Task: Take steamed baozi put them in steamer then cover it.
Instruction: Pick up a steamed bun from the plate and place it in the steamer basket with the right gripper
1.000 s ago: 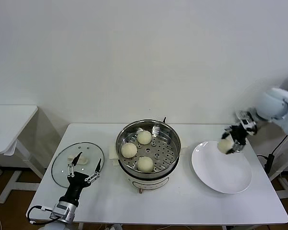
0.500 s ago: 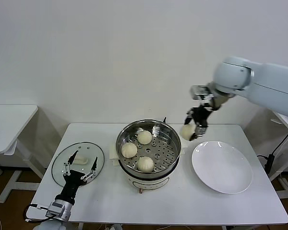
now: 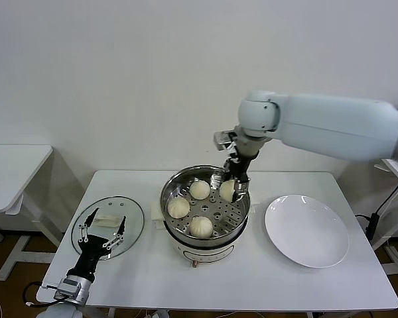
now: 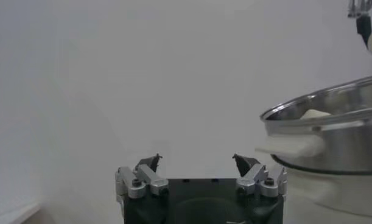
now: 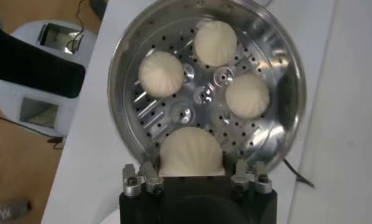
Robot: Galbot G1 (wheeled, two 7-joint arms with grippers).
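The steamer stands mid-table, a shiny steel pot with a perforated tray; it also shows in the right wrist view and the left wrist view. Three baozi lie on the tray. My right gripper is shut on a fourth baozi and holds it over the tray's back right; the right wrist view shows this baozi between the fingers. My left gripper is open and empty above the glass lid.
The white plate lies bare to the right of the steamer. The glass lid with its white handle lies flat at the table's left. A second white table stands farther left.
My right arm swung left with the baozi from over the plate to over the steamer's tray. My left gripper drifted slightly back toward the table's front left.
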